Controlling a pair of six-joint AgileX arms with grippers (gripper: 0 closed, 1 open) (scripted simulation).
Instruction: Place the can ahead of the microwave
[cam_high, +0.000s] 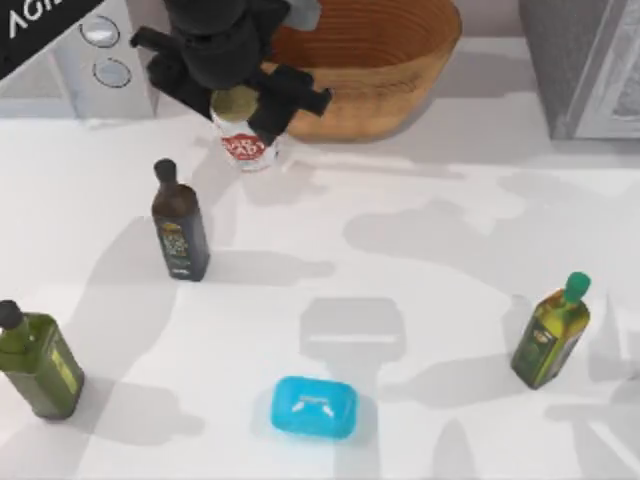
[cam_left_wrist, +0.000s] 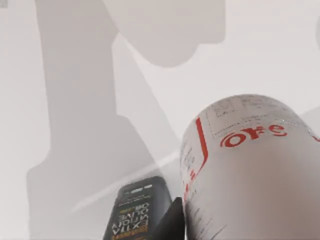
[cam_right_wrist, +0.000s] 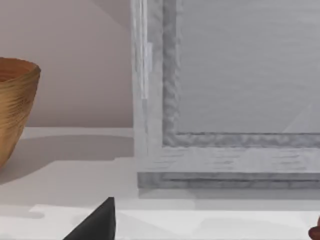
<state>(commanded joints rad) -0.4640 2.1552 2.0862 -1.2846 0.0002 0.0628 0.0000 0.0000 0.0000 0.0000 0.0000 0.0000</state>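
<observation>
The can (cam_high: 247, 148), with a red-and-white label and dull gold lid, is at the back left of the table, between my left gripper's (cam_high: 240, 108) fingers. The gripper is shut on the can from above. In the left wrist view the can (cam_left_wrist: 250, 170) looms large beside one dark fingertip (cam_left_wrist: 172, 222). The microwave (cam_high: 100, 55), light grey with two round dials, stands at the back left corner, just left of the can. My right gripper (cam_right_wrist: 205, 235) is open and low over the table in front of the darker grey appliance (cam_right_wrist: 225, 100).
A wooden bowl (cam_high: 370, 60) sits right behind the can. A dark oil bottle (cam_high: 178, 225) stands in front of the can, with green bottles at the front left (cam_high: 38, 362) and at the right (cam_high: 550, 335). A blue block (cam_high: 313, 407) lies front centre. The darker appliance (cam_high: 590, 65) fills the back right.
</observation>
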